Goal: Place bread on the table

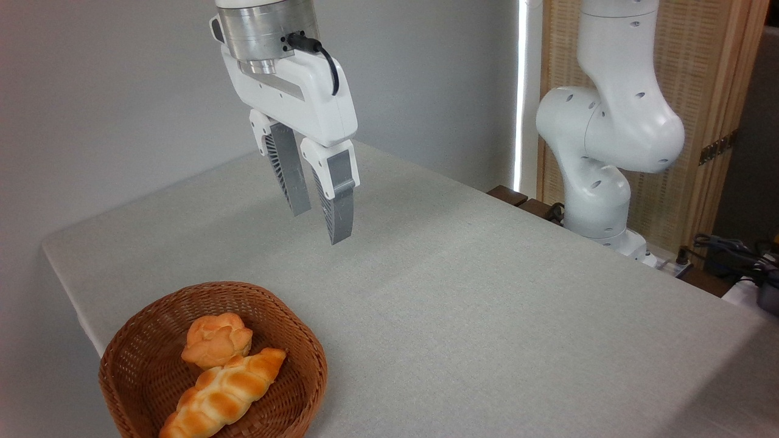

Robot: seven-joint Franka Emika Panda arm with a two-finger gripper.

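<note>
Bread is the job, and it waits on the broad grey tabletop [487, 304], inside the wicker basket [134, 353] near the front left corner. Above hangs the hand [319, 225], empty, fingers fully parted. A braided loaf [225, 392], cut off by the frame's bottom edge, lies touching the small knotted bun [216, 339]. That bun looks light and soft, likely crushable; gripping its round sides gently seems best, though its underside is hidden.
</note>
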